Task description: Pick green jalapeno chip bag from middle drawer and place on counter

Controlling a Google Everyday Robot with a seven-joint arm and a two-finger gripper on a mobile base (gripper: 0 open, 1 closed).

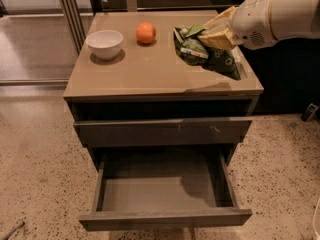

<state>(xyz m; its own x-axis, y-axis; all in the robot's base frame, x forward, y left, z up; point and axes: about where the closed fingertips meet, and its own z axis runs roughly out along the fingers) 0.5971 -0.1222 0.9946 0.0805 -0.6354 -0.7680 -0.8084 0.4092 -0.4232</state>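
The green jalapeno chip bag (202, 54), crumpled green and white, is held above the right side of the tan counter (150, 71), near its right edge. My gripper (212, 33) comes in from the upper right on a white arm. Its tan fingers (220, 34) are closed on the bag's upper edge. The middle drawer (165, 218) is pulled fully open below, and its inside shows nothing in it.
A white bowl (104, 43) and an orange fruit (145, 33) stand on the counter's back left. A shut drawer front with small pale scratches (162, 131) sits above the open drawer. Speckled floor surrounds the cabinet; metal rails stand at the far left.
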